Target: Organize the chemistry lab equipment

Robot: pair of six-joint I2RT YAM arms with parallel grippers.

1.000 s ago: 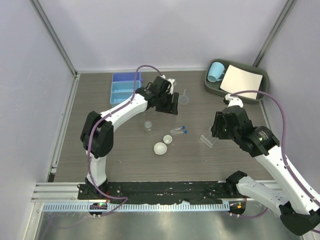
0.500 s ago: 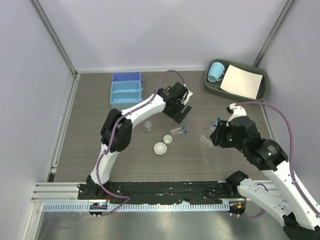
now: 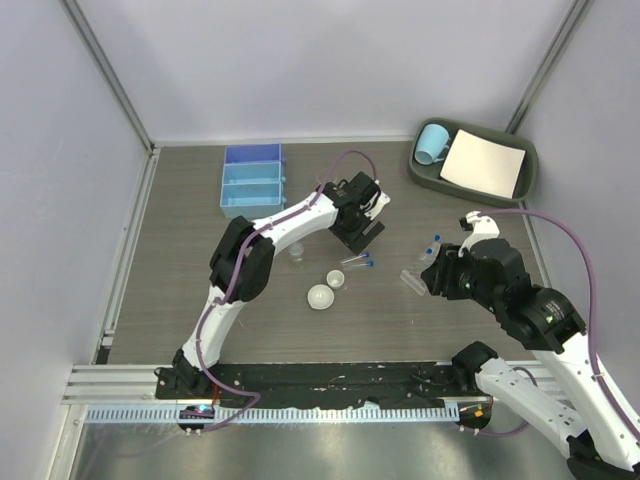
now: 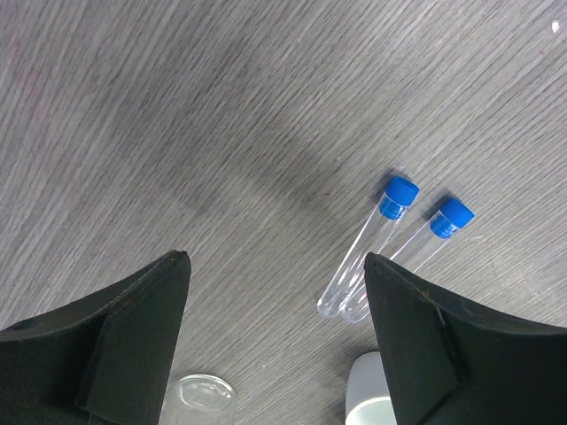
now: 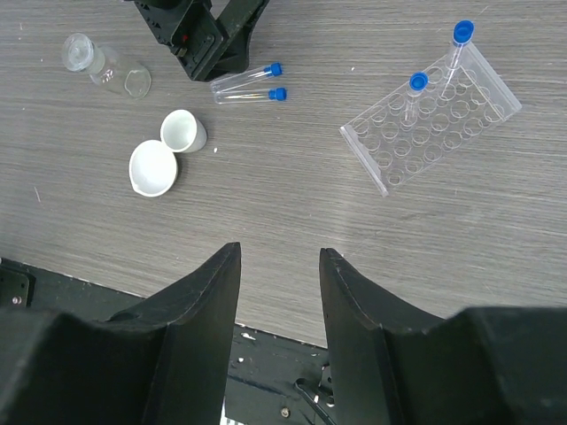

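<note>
Task judged early: two capped tubes [image 5: 458, 40] are seen standing in the tube rack [image 5: 431, 115] ahead-right of the spread, empty right hand [image 5: 279, 252], while two loose tubes [image 4: 381, 252] lie on the worktop [image 4: 177, 106] just ahead of the spread, empty left hand [image 4: 275, 258], with the white dishes [image 5: 152, 168] and beakers [image 5: 111, 71] beside it unsorted.

Grey wood-grain table [image 4: 177, 106]; clear tubes [image 4: 364, 251] capped bright blue; two white dishes [image 5: 153, 167]; light-blue mug [image 3: 431, 143] at one o'clock.
</note>
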